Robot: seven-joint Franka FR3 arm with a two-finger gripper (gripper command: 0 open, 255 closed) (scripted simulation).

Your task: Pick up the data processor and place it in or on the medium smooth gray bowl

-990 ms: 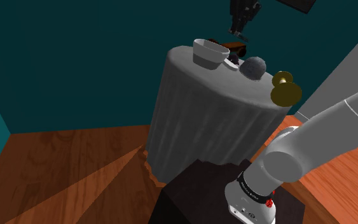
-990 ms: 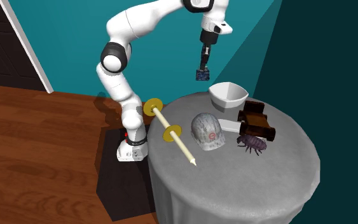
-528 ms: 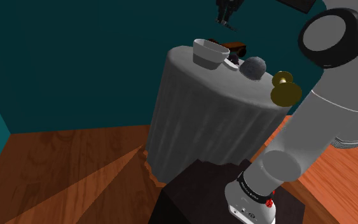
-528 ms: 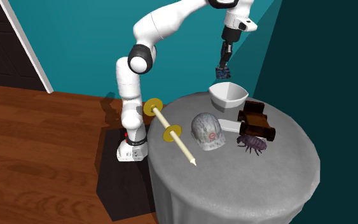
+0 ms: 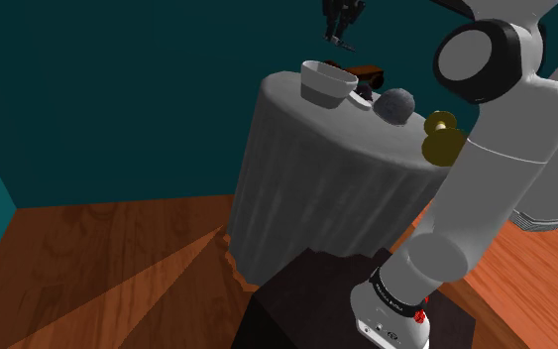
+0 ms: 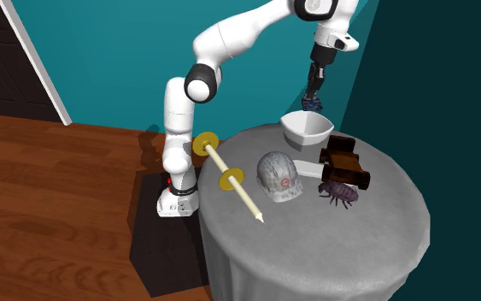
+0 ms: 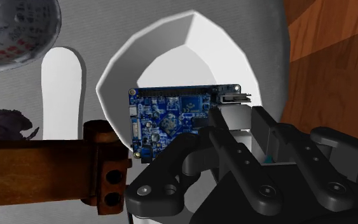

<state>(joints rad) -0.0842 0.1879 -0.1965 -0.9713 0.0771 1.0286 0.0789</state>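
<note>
Teal walls are backing a round, cloth-draped bench (image 6: 315,256), and above it the white arm (image 6: 230,38) is finishing a sweep. Over the last second the pincer (image 6: 314,92) has been travelling from the side of the bench nearest the stand across toward the pale bowl (image 6: 307,128). In the second exterior view it is now hanging just above the bowl's far rim. It is pinching the data processor (image 7: 171,121), a blue circuit board, by one edge. In the wrist view the fingers (image 7: 228,143) are clasping that edge, and the bowl's white inside is spreading out behind the board. So the board is hanging in the air over the bowl, not yet touching it. By my judgement the carry is nearly over, and only a short descent and a release are remaining. A brown toy truck (image 6: 345,161) is sitting just beside the bowl, so an off-centre drop is risking a bounce toward it.
</note>
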